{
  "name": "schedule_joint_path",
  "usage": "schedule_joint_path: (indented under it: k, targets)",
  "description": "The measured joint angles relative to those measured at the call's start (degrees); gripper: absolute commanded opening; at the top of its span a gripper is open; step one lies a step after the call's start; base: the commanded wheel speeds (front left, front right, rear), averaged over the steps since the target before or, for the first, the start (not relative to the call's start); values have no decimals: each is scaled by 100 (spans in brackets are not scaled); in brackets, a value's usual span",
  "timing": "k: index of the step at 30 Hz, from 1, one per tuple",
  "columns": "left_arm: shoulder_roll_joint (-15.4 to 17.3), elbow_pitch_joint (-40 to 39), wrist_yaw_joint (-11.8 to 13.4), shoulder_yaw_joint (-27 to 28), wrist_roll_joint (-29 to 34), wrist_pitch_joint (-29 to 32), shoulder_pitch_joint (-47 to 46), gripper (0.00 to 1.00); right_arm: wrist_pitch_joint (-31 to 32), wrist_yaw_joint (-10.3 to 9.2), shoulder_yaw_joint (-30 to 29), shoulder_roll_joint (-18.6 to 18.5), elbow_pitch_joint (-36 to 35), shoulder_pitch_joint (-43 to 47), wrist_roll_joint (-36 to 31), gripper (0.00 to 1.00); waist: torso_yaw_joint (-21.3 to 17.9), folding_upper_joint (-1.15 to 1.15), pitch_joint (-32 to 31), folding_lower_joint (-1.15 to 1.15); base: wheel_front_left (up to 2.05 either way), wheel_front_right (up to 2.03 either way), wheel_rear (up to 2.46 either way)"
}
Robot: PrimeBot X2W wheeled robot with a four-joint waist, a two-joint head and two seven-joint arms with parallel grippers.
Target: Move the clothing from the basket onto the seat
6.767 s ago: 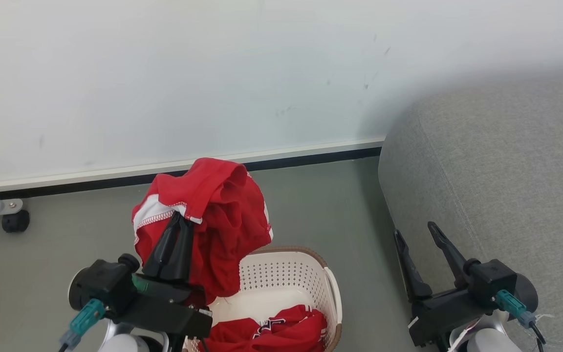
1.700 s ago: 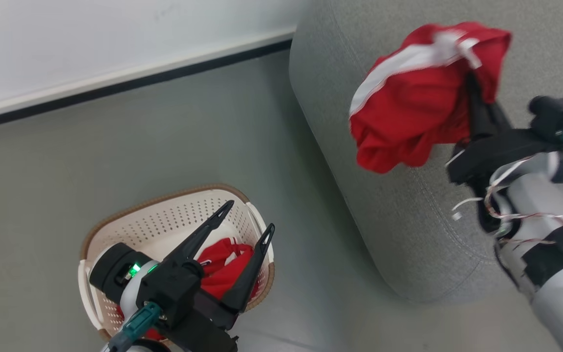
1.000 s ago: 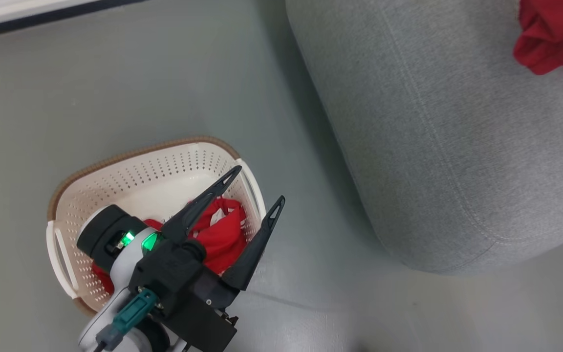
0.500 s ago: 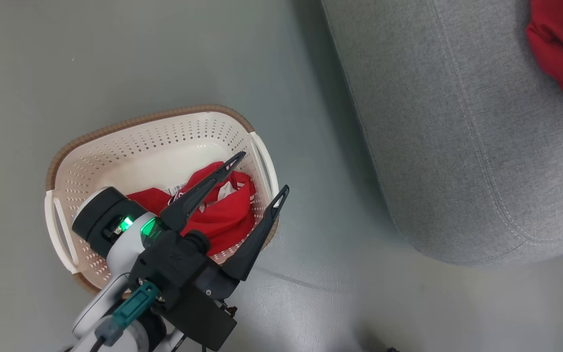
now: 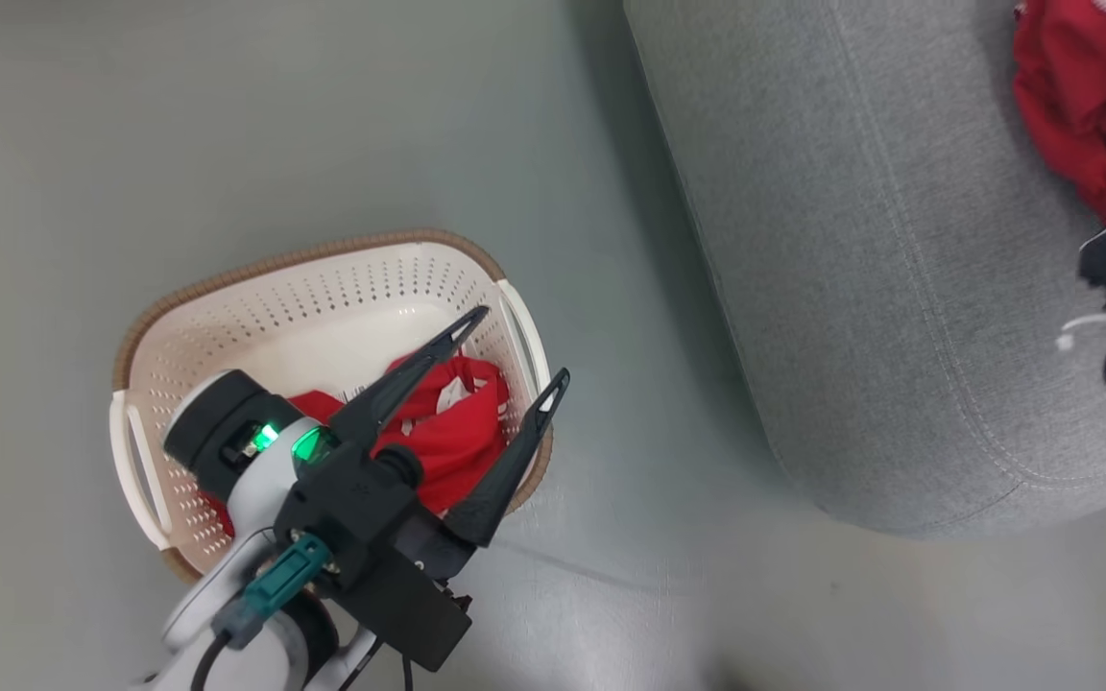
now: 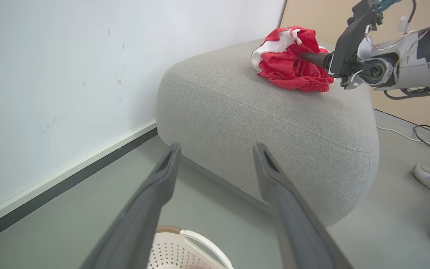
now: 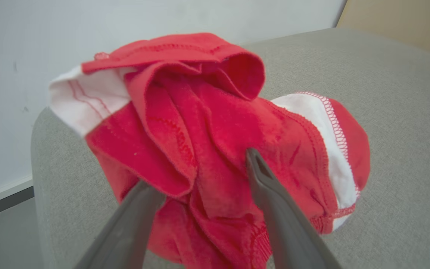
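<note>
Grey seat [image 6: 274, 123] holds red clothing [image 7: 200, 112], right gripper [image 7: 200, 168] open against it; beside the seat, left gripper [image 5: 522, 344] open over basket [image 5: 323, 293].

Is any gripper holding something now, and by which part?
Nothing is gripped. The right gripper stands open around folds of the red garment on the seat; the left gripper is open, empty.

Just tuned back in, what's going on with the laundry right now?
The right tool is at a bunched red garment lying on top of the grey seat. Its fingers are spread with fabric between them, so the piece looks released. The left tool hangs open above the basket on the floor, where a second red garment lies, not yet moved.
</note>
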Motion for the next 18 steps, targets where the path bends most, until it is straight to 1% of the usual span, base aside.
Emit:
schedule_joint_path:
  k: [8, 13, 16, 17, 18]
  targets:
    - [-141, 319, 5, -34, -151, -192, 10, 100, 0, 18, 122, 154, -91, 371, -197, 100, 39, 0, -339, -1, 0, 0, 0]
    - [-221, 510, 57, -8, -200, -320, 108, 100, 1, 18, 223, 313, -393, 693, -413, 100, 100, -1, -579, -1, 0, 0, 0]
    - [-264, 633, 114, 38, -230, -393, 203, 100, 1, 18, 303, 337, -572, 877, -542, 100, 151, 0, -728, -1, 0, 0, 0]
    - [-308, 722, 189, 85, -254, -441, 258, 100, 1, 18, 348, 343, -731, 989, -658, 100, 192, 0, -830, -1, 0, 0, 0]
    - [-326, 749, 213, 98, -263, -454, 271, 100, 1, 18, 361, 363, -818, 1042, -701, 100, 213, -1, -880, -1, 0, 0, 0]
